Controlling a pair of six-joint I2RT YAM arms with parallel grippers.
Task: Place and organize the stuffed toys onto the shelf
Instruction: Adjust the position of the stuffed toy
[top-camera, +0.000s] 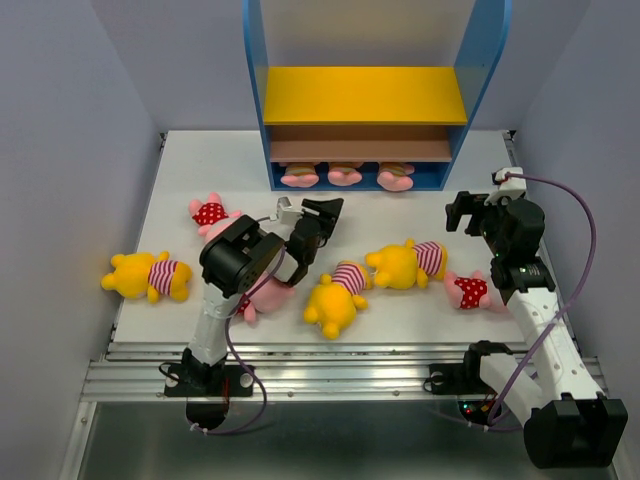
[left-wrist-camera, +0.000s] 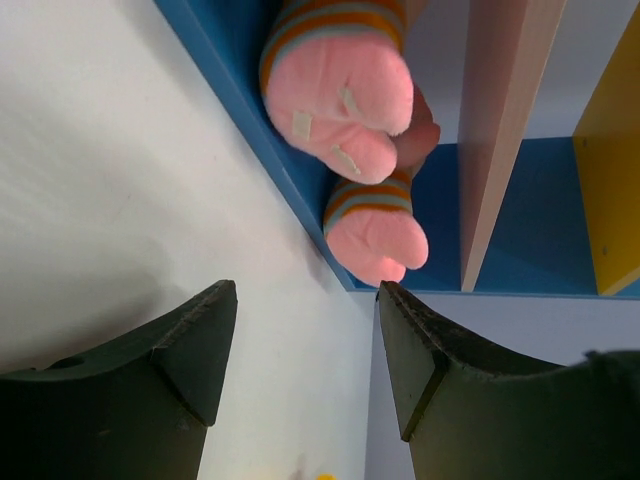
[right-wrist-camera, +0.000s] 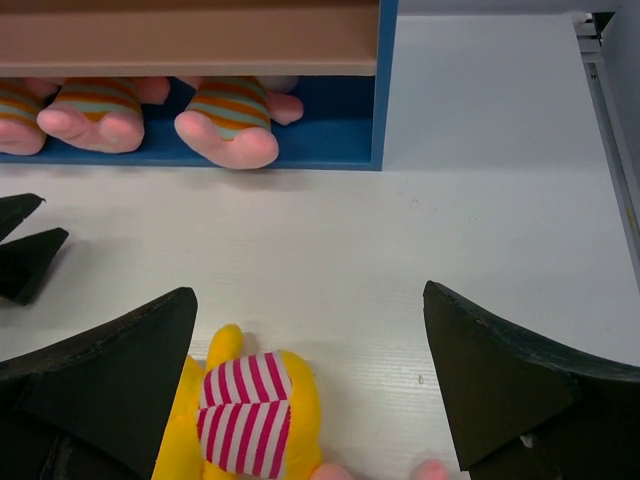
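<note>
Metal rail (top-camera: 340, 378), white table (top-camera: 400, 215), lilac walls (top-camera: 60, 150)

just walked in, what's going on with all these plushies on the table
Two robot arms are putting stuffed toys onto a small shelf. Three striped-shirt pigs already sit on its bottom tier. Six toys lie on the table: three yellow bears and three pink pigs, one partly hidden under the left arm. Neither arm holds anything. The left gripper is open, facing the bottom tier, and the right gripper is open by one striped bear.
</note>
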